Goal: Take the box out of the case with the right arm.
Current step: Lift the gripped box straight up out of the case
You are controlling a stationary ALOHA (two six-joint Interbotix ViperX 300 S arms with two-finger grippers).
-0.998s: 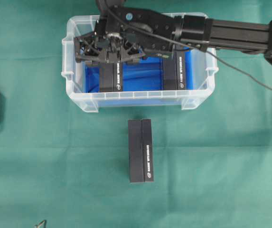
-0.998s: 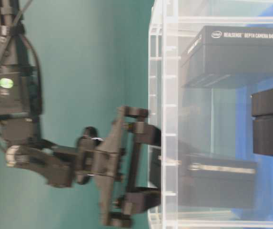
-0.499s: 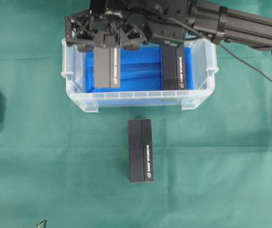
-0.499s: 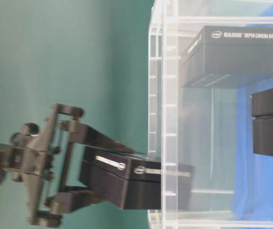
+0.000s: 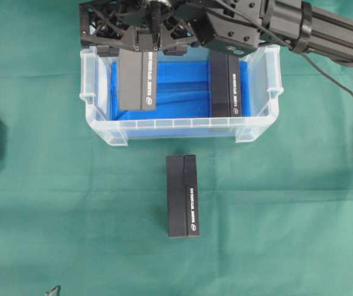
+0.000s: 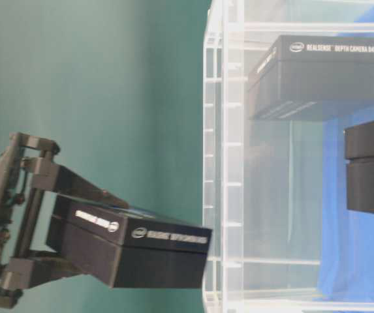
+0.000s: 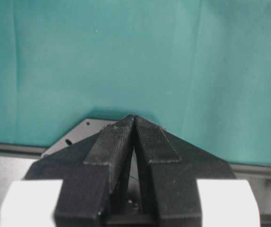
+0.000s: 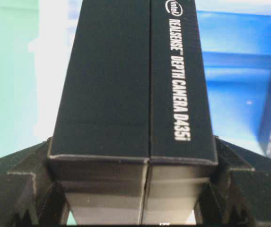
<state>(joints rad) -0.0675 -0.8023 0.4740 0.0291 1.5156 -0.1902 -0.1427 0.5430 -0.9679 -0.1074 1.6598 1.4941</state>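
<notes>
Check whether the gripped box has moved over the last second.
Yes. The box, held by the right gripper, rose out of the case, clearing its rim.

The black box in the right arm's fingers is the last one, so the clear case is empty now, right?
Not empty. The overhead view shows another black box standing in the clear case, while the right arm's fingers hold the lifted box.

Held box (image 8: 135, 85) side reads "intel REALSENSE DEPTH CAMERA D435i" (white print), same txt on box in case (image 6: 324, 75)
</notes>
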